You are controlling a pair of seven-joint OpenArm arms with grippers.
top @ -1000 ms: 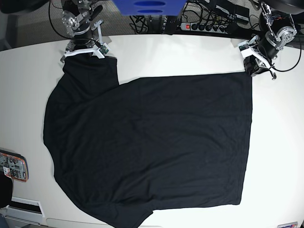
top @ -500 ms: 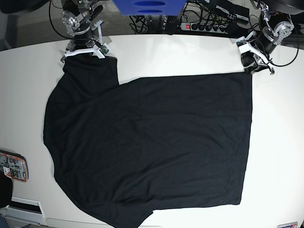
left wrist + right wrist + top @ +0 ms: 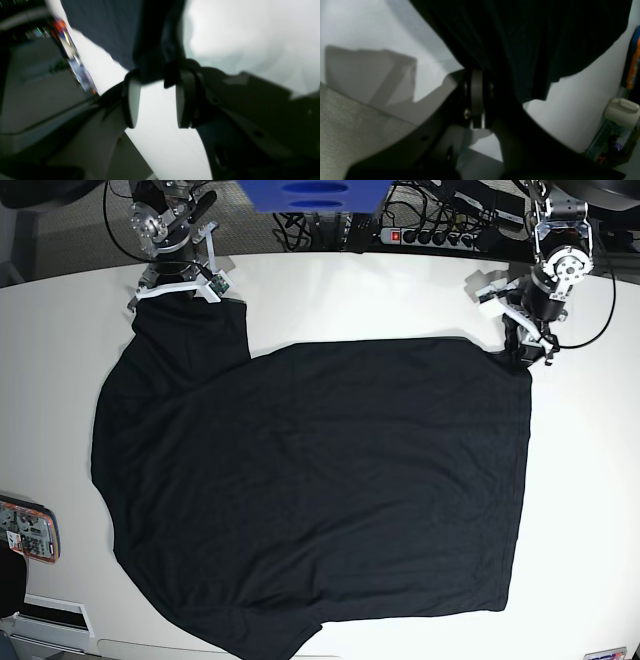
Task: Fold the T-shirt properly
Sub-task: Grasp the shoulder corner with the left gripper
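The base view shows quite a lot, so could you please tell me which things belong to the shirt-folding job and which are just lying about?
Part of the job:
- T-shirt, spread flat on the table
- left claw at its hem corner
- right claw at its sleeve

Just lying about:
- power strip behind the table
- orange-edged item at the table's edge

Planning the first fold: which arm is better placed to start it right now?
Probably the right. The right gripper is shut on the sleeve of the large black cloth T-shirt, ready to lift. The left gripper stands open at the hem corner, cloth only at its tips, ungripped.
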